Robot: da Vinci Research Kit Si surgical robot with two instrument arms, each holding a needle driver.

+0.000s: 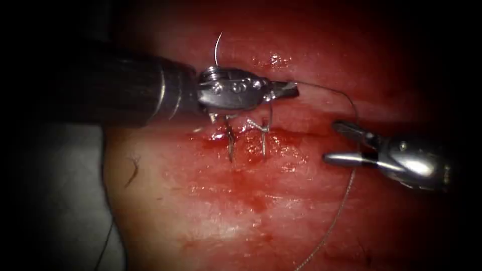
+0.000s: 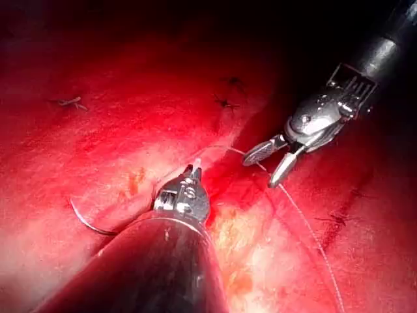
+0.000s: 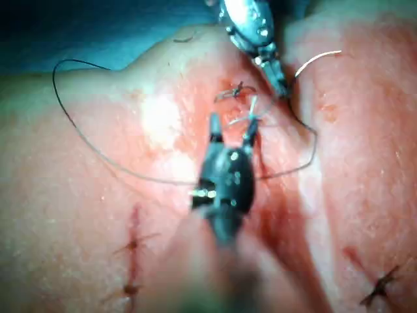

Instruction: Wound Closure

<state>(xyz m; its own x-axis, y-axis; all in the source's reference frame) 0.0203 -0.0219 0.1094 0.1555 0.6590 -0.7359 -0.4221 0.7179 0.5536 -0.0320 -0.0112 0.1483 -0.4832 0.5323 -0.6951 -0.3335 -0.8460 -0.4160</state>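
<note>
**Wound Closure: needle free on the tissue, left tool gripping the thread**

The needle (image 1: pixel 217 47) lies on the tissue (image 1: pixel 241 216) just behind the left tool's wrist, on the far side of the cut (image 1: pixel 281 133). Only a thin curved arc of it shows; neither tool holds it. In the left wrist view the same needle (image 2: pixel 88 223) rests on the surface beside the left shaft; whether its tip is buried cannot be told.

The thread (image 1: pixel 346 200) runs from the left tool's tip in an arc to the right, passes beneath the right tool's fingers and trails toward the near edge of the tissue. Two stitches (image 1: pixel 246 138) with short cut ends cross the cut just below the left tool. Red fluid (image 1: pixel 256 200) wets the tissue around them.

The left tool (image 1: pixel 286 89) has its fingers closed on the thread just above the cut. The right tool (image 1: pixel 335 143) sits to the right of the stitches with its fingers spread wide, gripping nothing; the thread passes beneath the tool.
</note>
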